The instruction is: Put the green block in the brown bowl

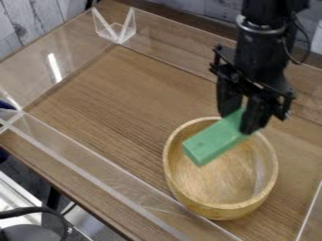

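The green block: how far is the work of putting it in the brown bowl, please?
Done: the green block is lifted and hangs over the brown bowl, overlapping its opening in this view.
In hand: the end effector grips its upper end.
Left: probably lowering a little, then release; block height above the bowl floor cannot be told.
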Controlling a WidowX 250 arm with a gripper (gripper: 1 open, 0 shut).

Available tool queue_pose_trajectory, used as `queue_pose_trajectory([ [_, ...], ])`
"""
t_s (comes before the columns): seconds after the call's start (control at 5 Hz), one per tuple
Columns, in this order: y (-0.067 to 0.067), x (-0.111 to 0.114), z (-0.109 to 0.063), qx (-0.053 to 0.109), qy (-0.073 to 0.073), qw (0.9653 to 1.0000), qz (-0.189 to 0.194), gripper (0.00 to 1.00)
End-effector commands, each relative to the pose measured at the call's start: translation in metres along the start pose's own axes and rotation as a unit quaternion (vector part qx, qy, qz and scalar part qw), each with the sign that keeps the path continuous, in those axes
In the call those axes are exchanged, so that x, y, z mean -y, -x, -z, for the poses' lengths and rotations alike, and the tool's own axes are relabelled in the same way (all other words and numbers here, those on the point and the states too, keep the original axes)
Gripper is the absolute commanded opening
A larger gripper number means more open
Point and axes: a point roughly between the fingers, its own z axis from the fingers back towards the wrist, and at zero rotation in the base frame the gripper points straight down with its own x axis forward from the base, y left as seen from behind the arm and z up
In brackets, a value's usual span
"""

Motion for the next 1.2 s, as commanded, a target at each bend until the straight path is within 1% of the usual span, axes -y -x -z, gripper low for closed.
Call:
queue_pose_trajectory([
  [0.0, -0.003, 0.008, -0.010, 0.031, -0.001, 0.9995, 0.003, 0.00],
  [0.2, -0.002, 0.011, -0.002, 0.024, 0.002, 0.9997, 0.008, 0.00],
  [1.0, 0.003, 0.012, 0.016, 0.005, 0.011, 0.9999, 0.011, 0.00],
])
